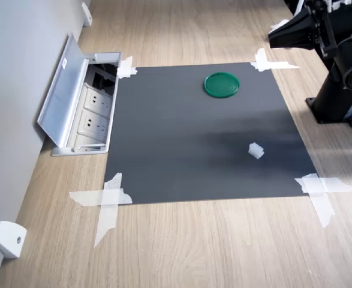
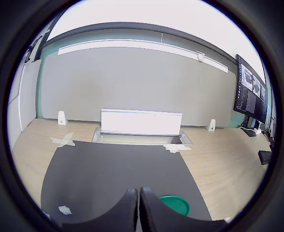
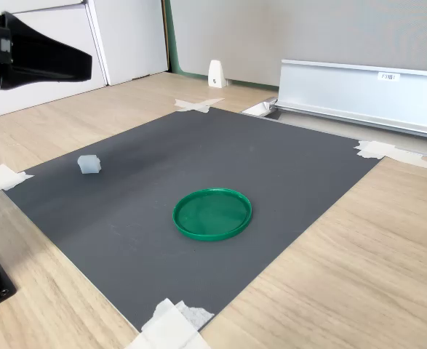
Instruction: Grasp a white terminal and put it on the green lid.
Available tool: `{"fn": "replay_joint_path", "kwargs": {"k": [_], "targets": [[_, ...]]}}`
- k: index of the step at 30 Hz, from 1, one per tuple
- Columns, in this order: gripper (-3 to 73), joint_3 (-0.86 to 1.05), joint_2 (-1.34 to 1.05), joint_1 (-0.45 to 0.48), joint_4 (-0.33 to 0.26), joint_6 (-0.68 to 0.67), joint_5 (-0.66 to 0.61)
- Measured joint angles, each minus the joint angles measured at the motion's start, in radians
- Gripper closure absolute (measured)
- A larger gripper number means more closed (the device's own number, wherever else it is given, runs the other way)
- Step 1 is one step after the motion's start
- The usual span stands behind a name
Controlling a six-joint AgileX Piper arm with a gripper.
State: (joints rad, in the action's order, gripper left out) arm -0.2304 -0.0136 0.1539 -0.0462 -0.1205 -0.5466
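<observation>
The white terminal [image 1: 256, 150] [image 2: 64, 210] [image 3: 89, 165] is lying on the dark mat [image 1: 193, 132], well apart from the jaws and untouched. The green lid [image 1: 222, 84] [image 2: 176, 204] [image 3: 212, 214] is sitting flat on the same mat, nearer the jaws. The gripper [image 2: 139, 205] is hanging above the mat's edge, jaws pressed together with nothing between them. The mat is taped to the wooden desk [image 1: 223, 246].

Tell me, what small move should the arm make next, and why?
Probably swing toward the white terminal and open up. The gripper looks shut, raised above the mat, holding nothing, while the terminal sits alone, well apart from the green lid.
</observation>
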Motion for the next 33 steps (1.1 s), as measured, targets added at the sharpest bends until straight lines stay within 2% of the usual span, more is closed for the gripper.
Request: {"fn": "replay_joint_path", "kwargs": {"k": [6, 8, 22, 30, 33], "targets": [[70.3, 0.0, 0.0, 0.0, -0.103, 0.016, 0.001], [70.3, 0.0, 0.0, 0.0, -0.115, 0.017, 0.001], [70.3, -0.02, 0.007, 0.0, -0.143, 0.023, -0.003], [70.3, -0.232, 0.299, 0.0, -0.146, 0.023, -0.004], [70.3, -0.33, 0.425, 0.0, -0.168, 0.009, -0.019]]}}
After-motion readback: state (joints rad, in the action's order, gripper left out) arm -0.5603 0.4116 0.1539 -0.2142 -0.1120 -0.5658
